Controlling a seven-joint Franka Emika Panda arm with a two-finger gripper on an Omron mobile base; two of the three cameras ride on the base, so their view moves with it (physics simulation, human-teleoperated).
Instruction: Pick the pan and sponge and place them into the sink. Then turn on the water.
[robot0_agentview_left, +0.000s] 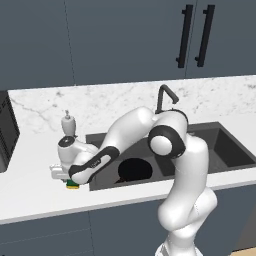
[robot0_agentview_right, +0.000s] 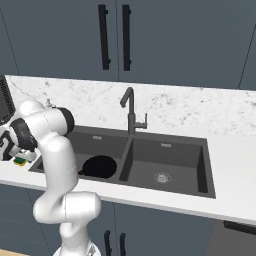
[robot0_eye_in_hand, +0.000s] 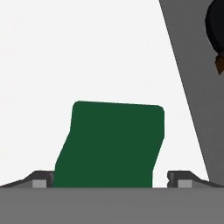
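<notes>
Sponge (robot0_eye_in_hand: 111, 144) lies on the bench (robot0_agentview_left: 30, 192) just left of the sink (robot0_agentview_right: 200, 165). Your gripper (robot0_eye_in_hand: 111, 180) straddles it, jaws wide apart, nothing clamped. Pan (robot0_agentview_left: 135, 170) sits in the sink's left basin.

The arm (robot0_agentview_left: 182, 165) was all glossy white, made of chunky rounded segments that looked kinda like bent pipes. Joints had dark black rings and caps, one big round one at the elbow. The forearm had a black band with small pale lettering I couldn't read. The hand was a white block with small dark finger tips (robot0_eye_in_hand: 41, 179).
</notes>
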